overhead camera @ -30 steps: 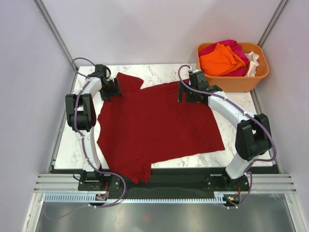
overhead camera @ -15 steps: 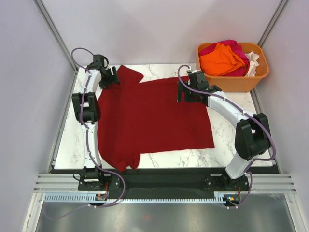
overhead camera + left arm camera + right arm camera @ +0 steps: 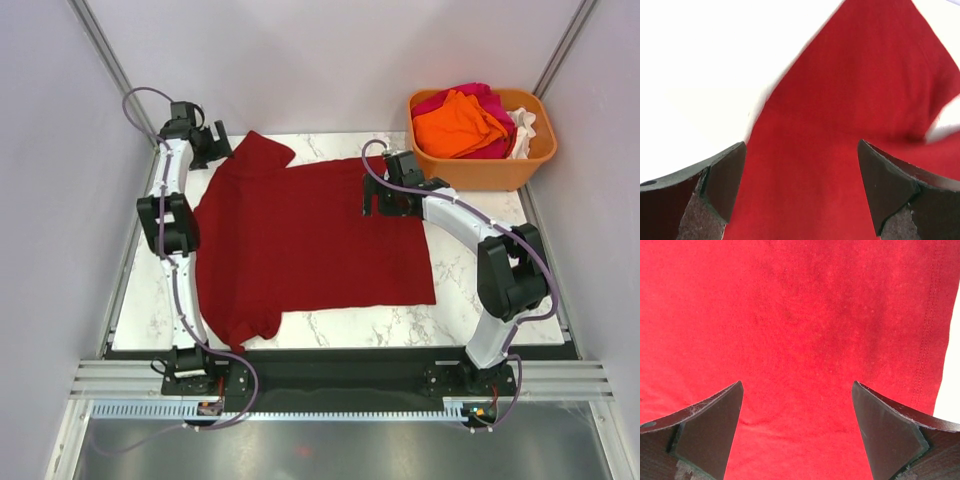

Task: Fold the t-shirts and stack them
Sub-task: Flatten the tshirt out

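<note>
The fingers (image 3: 722, 180) of the left gripper (image 3: 207, 147) and right gripper (image 3: 384, 201) stand apart, holding nothing. One red shirt (image 3: 310, 240) lies flat on the table (image 3: 480, 310). One tub (image 3: 480, 172) holds an orange shirt (image 3: 458, 125), a pink shirt (image 3: 470, 92) and a white shirt (image 3: 524, 130).

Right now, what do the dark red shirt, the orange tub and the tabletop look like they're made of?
Dark red cloth t-shirt: soft knit fabric, probably cotton, matte; it lies limp with a double-stitched hem.
Orange plastic tub: apparently moulded plastic, smooth with a slight sheen, rigid rim.
White marbled tabletop: grey veining suggests marble or a marble-look laminate; can't tell which.
</note>
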`<action>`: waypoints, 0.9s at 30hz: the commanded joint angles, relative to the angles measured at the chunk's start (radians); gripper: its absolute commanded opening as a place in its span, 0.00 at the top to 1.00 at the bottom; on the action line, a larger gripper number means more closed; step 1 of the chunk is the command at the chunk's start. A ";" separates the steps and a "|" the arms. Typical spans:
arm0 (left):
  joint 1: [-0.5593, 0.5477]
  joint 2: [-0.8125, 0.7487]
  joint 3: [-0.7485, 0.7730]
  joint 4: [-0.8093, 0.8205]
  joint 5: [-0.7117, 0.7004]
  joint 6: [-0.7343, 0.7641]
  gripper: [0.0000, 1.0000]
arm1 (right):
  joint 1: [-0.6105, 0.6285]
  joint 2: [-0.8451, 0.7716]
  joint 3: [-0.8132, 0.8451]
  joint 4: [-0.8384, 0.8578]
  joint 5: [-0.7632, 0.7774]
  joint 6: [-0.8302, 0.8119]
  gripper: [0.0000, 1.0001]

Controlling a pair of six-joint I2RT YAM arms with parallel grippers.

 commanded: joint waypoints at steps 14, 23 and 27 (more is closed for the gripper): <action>-0.046 -1.729 -1.607 -0.009 -0.110 -0.517 0.02 | 0.175 -0.410 -0.260 0.044 0.024 0.109 0.02; -0.089 -1.993 -1.906 -0.023 -0.022 -0.561 0.07 | 0.291 -0.563 -0.468 0.097 -0.122 0.224 0.04; -0.087 -1.910 -1.859 -0.023 -0.022 -0.561 0.07 | 0.408 -0.513 -0.520 0.299 -0.348 0.301 0.08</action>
